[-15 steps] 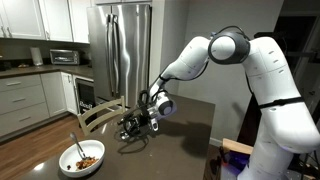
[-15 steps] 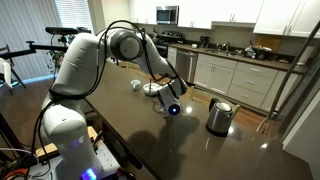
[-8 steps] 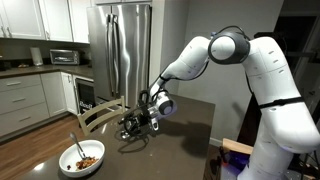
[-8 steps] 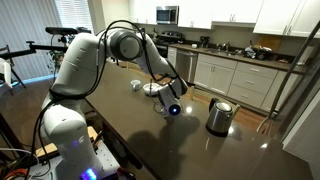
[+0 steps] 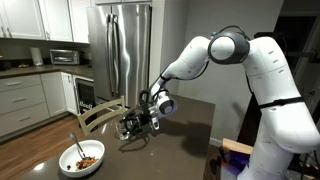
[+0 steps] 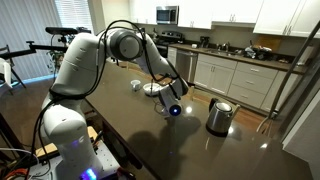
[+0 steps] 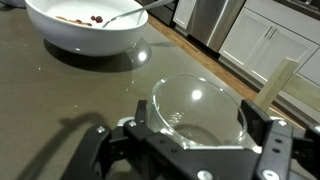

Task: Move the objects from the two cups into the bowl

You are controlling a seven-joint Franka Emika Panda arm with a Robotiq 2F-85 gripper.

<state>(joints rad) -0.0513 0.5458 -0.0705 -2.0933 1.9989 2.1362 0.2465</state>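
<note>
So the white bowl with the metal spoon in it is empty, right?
Not quite. The white bowl does have the metal spoon in it, but it is not empty: the wrist view shows small brown-orange bits lying inside it.

Dark, glossy table (image 7: 50,95) in shot. On it: a glass (image 7: 195,100) right between the claw's (image 7: 195,128) fingers, a white bowl (image 7: 85,35) ahead of the claw, a small white cup (image 6: 136,85) farther on past that, and a steel kettle (image 6: 219,115) well off to its side.
</note>
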